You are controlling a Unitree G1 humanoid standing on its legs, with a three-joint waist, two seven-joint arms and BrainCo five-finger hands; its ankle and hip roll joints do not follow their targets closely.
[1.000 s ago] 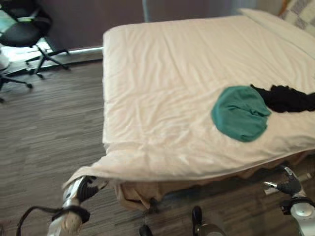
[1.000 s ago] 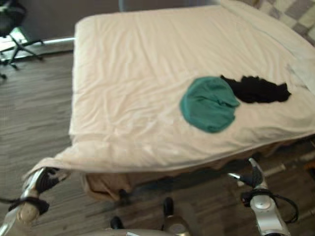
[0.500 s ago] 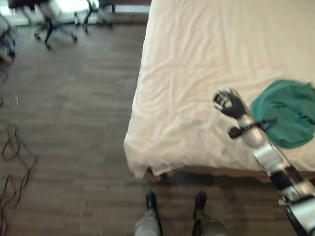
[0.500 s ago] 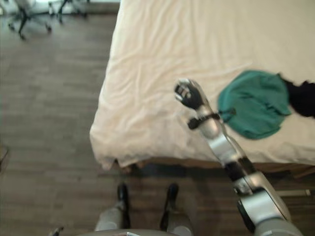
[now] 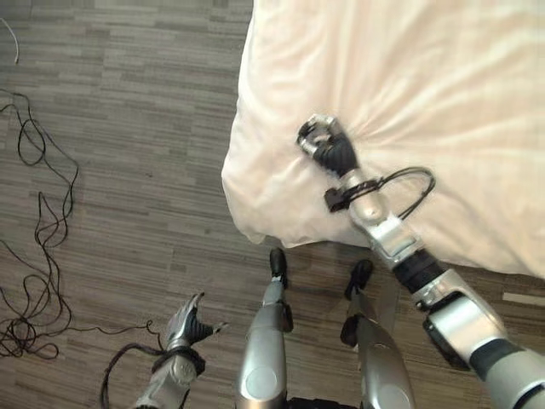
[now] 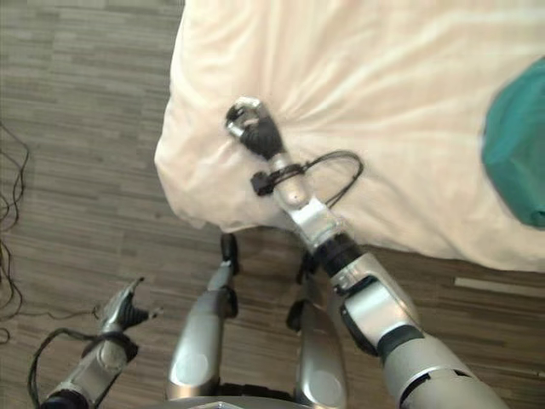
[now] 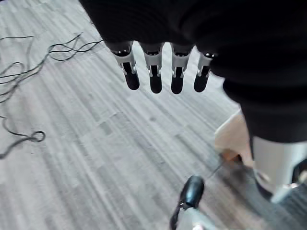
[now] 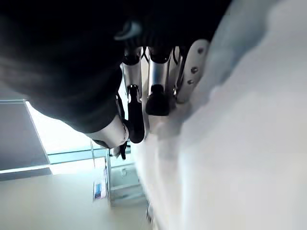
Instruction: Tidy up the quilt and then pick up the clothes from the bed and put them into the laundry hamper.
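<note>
— What sits farthest over on your left?

— Loose black cables [image 5: 38, 247] trail across the grey wood floor [image 5: 128, 128]. Just inward of them my left hand [image 5: 189, 322] hangs low above the floorboards, well apart from the bed. Its fingers [image 7: 154, 79] are straight and relaxed, with nothing between them.

— And moving toward the middle?

— The corner of the bed, covered by the cream quilt [image 5: 409, 77], which drapes over the edge toward the floor. My right hand [image 5: 328, 146] rests on the quilt near that corner. Its fingers [image 8: 134, 115] are curled, and creases in the cloth fan out from the hand, so it looks bunched under my grip; in the wrist view the pale cloth lies right against the fingers.

— Where are the clothes?

— A green garment [image 6: 518, 153] lies on the quilt at the far right, well apart from my right hand, cut off by the edge of the view. I cannot tell what kind of garment it is.
</note>
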